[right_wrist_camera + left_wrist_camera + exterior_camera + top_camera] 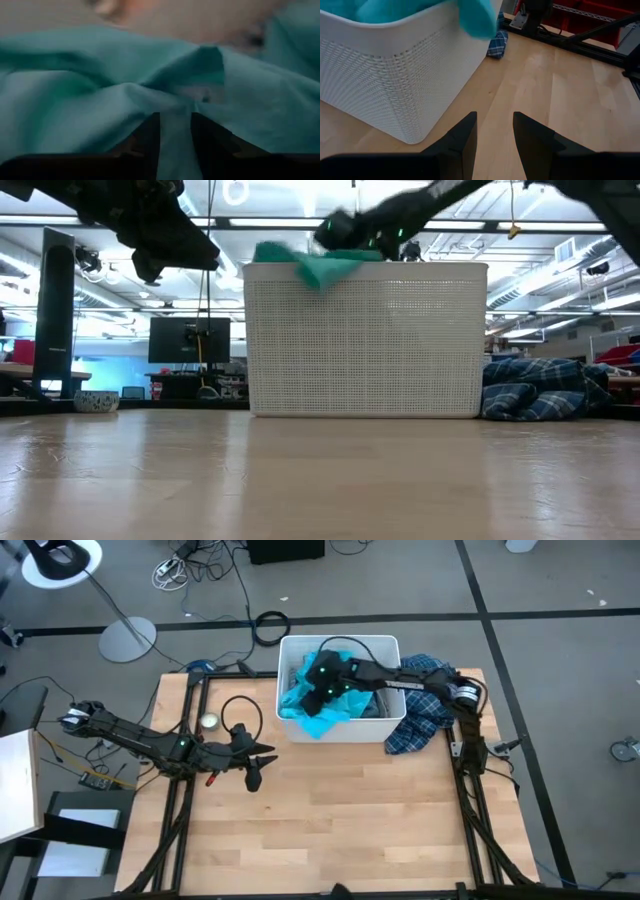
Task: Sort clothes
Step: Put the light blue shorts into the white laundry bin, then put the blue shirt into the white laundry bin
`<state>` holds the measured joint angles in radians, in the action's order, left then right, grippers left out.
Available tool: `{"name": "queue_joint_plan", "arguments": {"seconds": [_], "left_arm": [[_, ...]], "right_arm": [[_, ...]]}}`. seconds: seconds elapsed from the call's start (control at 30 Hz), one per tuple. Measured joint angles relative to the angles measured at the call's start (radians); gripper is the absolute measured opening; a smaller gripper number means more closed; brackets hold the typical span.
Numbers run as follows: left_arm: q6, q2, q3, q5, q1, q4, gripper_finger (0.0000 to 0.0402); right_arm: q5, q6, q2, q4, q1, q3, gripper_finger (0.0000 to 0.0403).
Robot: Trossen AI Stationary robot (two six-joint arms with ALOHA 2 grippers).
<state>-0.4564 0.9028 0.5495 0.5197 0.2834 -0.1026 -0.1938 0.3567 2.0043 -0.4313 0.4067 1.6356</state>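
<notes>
The bright turquoise garment (322, 708) lies in the white bin (390, 730), one part draped over the bin's near rim (322, 268). My right gripper (318, 680) is inside the bin, part open at the turquoise cloth (175, 125). A grey garment (372, 706) shows in the bin beside it. The navy-white plaid shirt (420, 715) lies on the table against the bin's right side. My left gripper (256, 776) hovers open and empty over the table left of the bin (492, 145). My right gripper is part open at a bunched fold of the turquoise garment (175, 107), coming from the table's right side over the bin, slanting down. The cloth lies in creases near the fingers; the rest lies in the bin and over its near rim.
A small round tin (209, 721) sits on the table at the far left. The plaid shirt (540, 390) heaps at the table's right. The wooden table (330, 830) stretches toward the near edge. Cables and a lamp base lie on the floor beyond.
</notes>
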Motion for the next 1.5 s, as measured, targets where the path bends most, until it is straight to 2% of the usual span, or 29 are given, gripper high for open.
{"name": "queue_joint_plan", "arguments": {"seconds": [0.3,0.47,0.87,1.03,1.13,1.33,1.5], "left_arm": [[0.001,0.000,0.000,-0.001,0.000,-0.009,0.0131],[0.001,0.000,0.000,0.000,0.000,-0.010,0.0131],[0.000,0.000,0.000,0.000,0.000,-0.010,0.0131],[0.000,0.000,0.000,0.000,0.000,-0.009,0.0131],[0.000,0.000,0.000,0.000,0.000,-0.009,0.0131],[-0.001,0.000,0.000,0.000,0.000,-0.011,0.0131],[-0.003,0.000,0.000,0.000,0.000,-0.022,0.0131]], "right_arm": [[0.140,0.005,0.158,-0.112,0.038,0.006,0.0112],[0.188,-0.027,0.149,-0.147,0.038,0.003,0.0112],[0.302,-0.070,-0.091,-0.143,0.039,-0.004,0.0112],[0.394,-0.102,-0.203,-0.139,0.038,-0.003,0.0112],[0.488,-0.130,-0.263,-0.155,0.038,-0.003,0.0112],[0.723,-0.159,-0.382,-0.284,0.026,-0.002,0.0112],[0.801,-0.077,-0.468,-0.507,0.034,-0.001,0.0112]]}}
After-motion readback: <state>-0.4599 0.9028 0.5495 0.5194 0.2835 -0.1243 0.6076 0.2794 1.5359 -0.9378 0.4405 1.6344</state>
